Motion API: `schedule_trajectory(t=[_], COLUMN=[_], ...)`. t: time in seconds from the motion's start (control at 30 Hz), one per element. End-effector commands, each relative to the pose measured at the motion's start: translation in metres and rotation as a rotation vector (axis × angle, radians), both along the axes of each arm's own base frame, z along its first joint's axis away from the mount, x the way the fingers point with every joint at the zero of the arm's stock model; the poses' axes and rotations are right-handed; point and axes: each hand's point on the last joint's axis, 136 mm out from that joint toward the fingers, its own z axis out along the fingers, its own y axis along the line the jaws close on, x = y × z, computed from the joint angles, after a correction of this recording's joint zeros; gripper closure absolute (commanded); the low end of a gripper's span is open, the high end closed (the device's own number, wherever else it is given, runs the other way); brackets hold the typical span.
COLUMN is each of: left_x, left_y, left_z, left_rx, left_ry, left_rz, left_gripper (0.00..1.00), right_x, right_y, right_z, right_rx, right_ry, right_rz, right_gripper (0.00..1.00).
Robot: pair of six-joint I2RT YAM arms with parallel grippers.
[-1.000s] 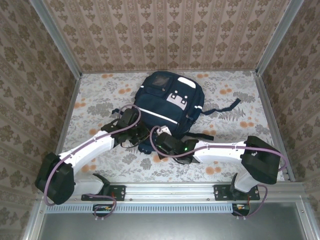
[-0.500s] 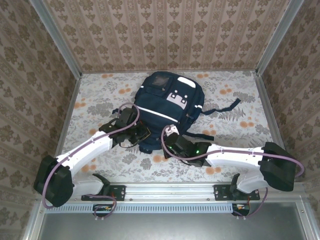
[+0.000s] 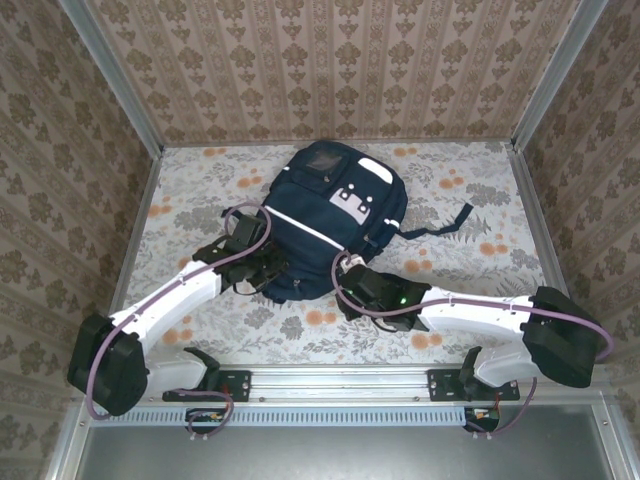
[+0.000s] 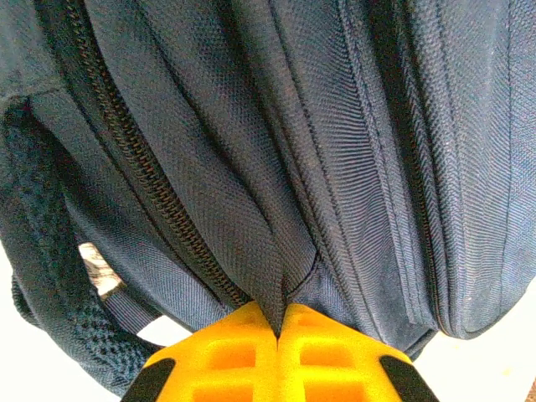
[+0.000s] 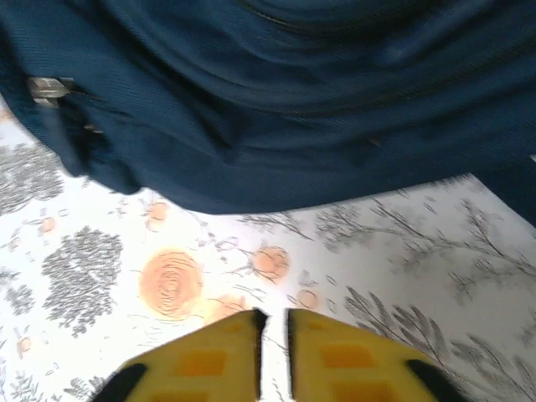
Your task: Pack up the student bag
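While the left gripper (image 4: 279, 316) pinches a fold of navy fabric at the near-left end of the student bag (image 3: 325, 220), its yellow jaws are pressed tight together on the cloth. The right gripper (image 5: 272, 318) hangs just off the bag's near edge, over the flowered table (image 3: 480, 190). Its jaws stand a thin slit apart with nothing between them, and bare tablecloth shows under them.

The bag lies flat with its front pockets up, in the middle of the table toward the far edge and turned slightly askew. A dark strap (image 3: 440, 222) trails from it toward the right edge.

In the left wrist view a closed zipper (image 4: 138, 172) runs beside the pinched fold, and a mesh shoulder strap (image 4: 38, 276) curves along the left. In the right wrist view the bag's rounded lower side rests on the table.
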Motion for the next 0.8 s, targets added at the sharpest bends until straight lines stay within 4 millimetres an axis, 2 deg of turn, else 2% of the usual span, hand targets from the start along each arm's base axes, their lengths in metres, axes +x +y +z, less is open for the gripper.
schedule_trajectory(t=[0.0, 0.1, 0.23, 0.3, 0.47, 0.7, 0.73, 0.77], left_x=[0.002, -0.002, -0.009, -0.01, -0.012, -0.013, -0.013, -0.013], left_y=[-0.024, -0.035, -0.046, -0.05, -0.058, -0.073, -0.075, -0.078], left_z=[0.023, 0.03, 0.043, 0.046, 0.042, 0.041, 0.042, 0.042], left_rx=[-0.101, -0.176, -0.216, -0.23, -0.223, -0.221, -0.223, -0.224], left_ry=[-0.017, -0.02, -0.045, -0.053, -0.048, -0.052, -0.052, -0.053], left_rz=[-0.039, -0.03, -0.028, -0.028, -0.03, -0.037, -0.04, -0.045], left_gripper=[1.0, 1.0, 1.0, 1.0, 1.0, 1.0, 1.0, 1.0], right_x=[-0.002, -0.012, -0.008, -0.005, -0.001, 0.004, 0.004, 0.004], right_y=[0.03, 0.04, 0.035, 0.032, 0.026, 0.029, 0.033, 0.036], right_z=[0.014, 0.037, 0.033, 0.038, 0.053, 0.053, 0.044, 0.044], right_rx=[0.222, 0.327, 0.093, 0.066, 0.036, 0.013, -0.007, -0.006], right_ry=[-0.06, -0.319, -0.464, -0.517, -0.582, -0.563, -0.552, -0.551], right_rz=[0.077, 0.16, 0.155, 0.119, 0.043, -0.013, -0.005, -0.004], right_gripper=[0.56, 0.52, 0.53, 0.54, 0.55, 0.55, 0.55, 0.55])
